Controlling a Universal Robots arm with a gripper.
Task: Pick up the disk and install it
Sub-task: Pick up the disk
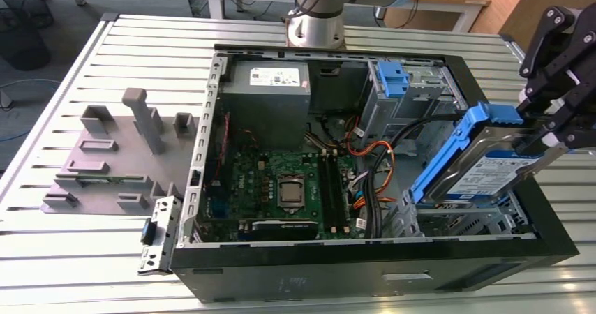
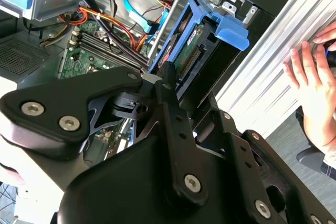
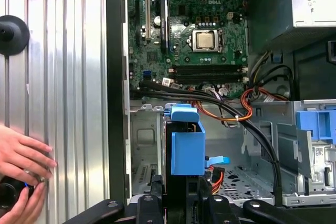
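Note:
The disk [image 1: 484, 167] is a silver drive with a blue-and-white label and blue side rails. It hangs tilted, one end high, over the drive bay [image 1: 456, 220] at the front corner of the open computer case [image 1: 373, 248], on the exterior view's right. My gripper [image 1: 535, 136] is shut on its upper end. In the second wrist view the disk [image 2: 210, 40] reaches away from my gripper [image 2: 168, 80] toward the case. The first wrist view looks along the disk [image 3: 187, 145], with its blue rail above the bay floor and my gripper [image 3: 186, 195] behind it.
Inside the case lie the motherboard [image 1: 279, 188], a grey power-supply box [image 1: 265, 84], an upright blue latch [image 1: 393, 77] and loose cables [image 1: 373, 160] beside the bay. A grey fixture [image 1: 112, 153] sits on the slatted table. A person's hand [image 2: 310, 77] rests outside the case wall.

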